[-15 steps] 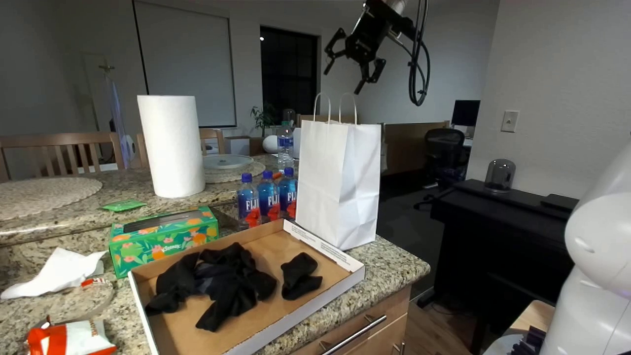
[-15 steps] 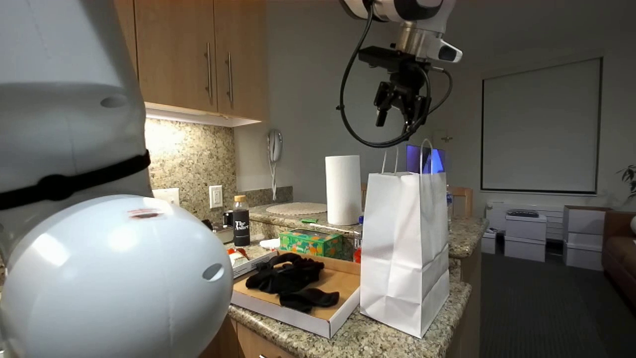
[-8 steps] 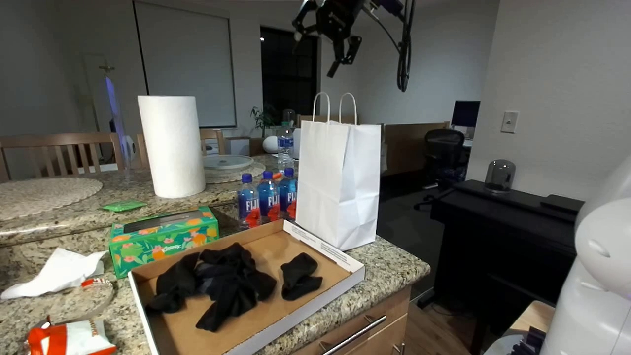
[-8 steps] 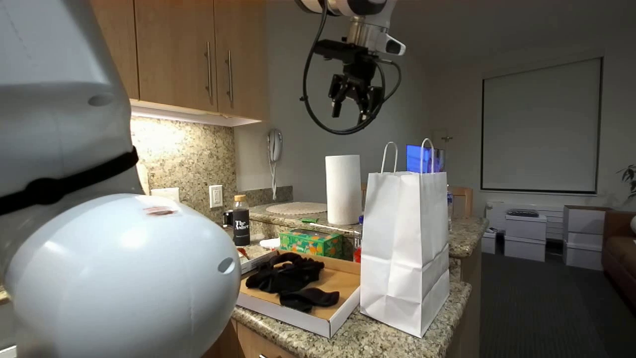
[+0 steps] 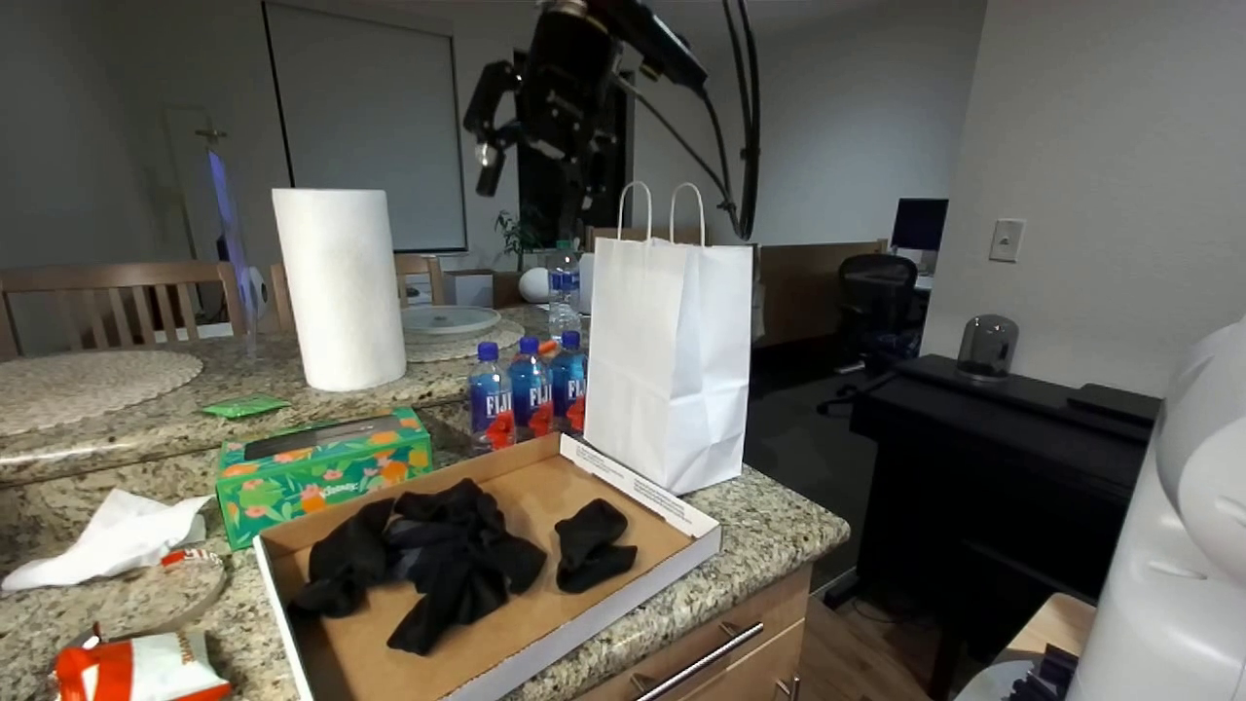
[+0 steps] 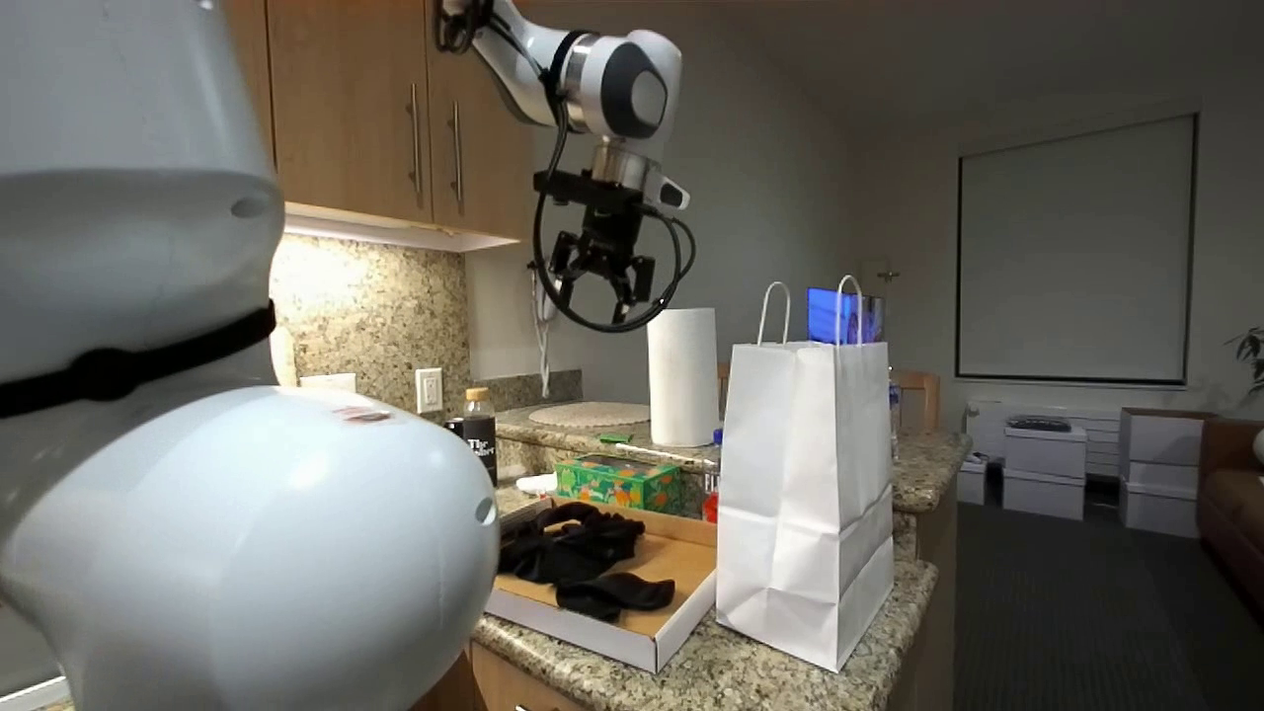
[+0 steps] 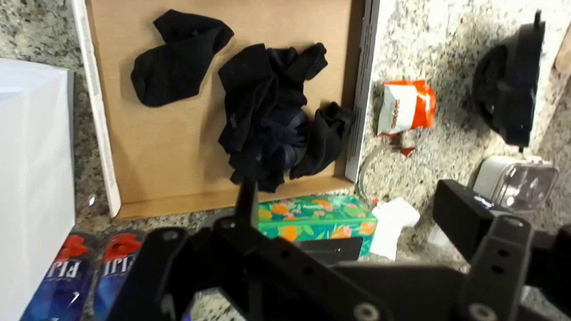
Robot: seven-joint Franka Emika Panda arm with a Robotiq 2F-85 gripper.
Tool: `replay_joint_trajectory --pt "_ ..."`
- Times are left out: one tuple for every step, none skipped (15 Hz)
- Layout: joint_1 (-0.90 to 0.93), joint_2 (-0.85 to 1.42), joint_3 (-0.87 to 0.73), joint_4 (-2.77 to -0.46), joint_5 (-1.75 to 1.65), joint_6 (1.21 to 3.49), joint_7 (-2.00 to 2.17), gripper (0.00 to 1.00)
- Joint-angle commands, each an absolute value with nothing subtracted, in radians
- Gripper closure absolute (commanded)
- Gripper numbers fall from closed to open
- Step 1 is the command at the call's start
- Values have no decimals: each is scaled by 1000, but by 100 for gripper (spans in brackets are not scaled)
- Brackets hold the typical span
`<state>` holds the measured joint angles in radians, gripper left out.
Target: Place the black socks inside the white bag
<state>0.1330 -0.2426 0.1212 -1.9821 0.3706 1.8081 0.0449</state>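
The gripper (image 6: 592, 306) is positioned high above the countertop (image 5: 779, 516); its two fingers (image 7: 464, 218) are spread wide apart with bare space between them. The main pile of black socks (image 5: 438, 555) lies in the cardboard tray (image 5: 540, 482), toward the edge farthest from the white bag (image 5: 667, 360). A single black sock (image 5: 588, 545) lies separately, folded over, near the tray edge facing the bag. The bag stands upright just beside that edge, close to the end edge of the countertop; its interior cannot be made out. A floral tissue box (image 5: 326, 477) sits along the rear edge of the tray. Three FIJI bottles (image 5: 531, 389) stand beside the bag, near the rear corner of the tray. A paper towel roll (image 5: 341, 292) stands on the raised ledge (image 5: 277, 375)
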Motion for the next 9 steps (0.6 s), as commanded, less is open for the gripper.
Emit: replay_joint_trajectory --pt "165 -184 159 -2050 338 1882 -18 0" --pt "170 -166 171 -2064 315 1907 -10 0" --pt "175 -143 184 -2083 283 1952 9 0" --pt "180 -124 192 -2096 263 1987 14 0" --pt "184 -104 203 -2116 225 2042 37 0" --pt "185 -87 209 -2131 196 2087 50 0" --pt "188 -63 215 -2152 175 2161 64 0" --pt "191 -41 215 -2163 169 2202 68 0" --pt "197 -15 217 -2176 172 2259 72 0"
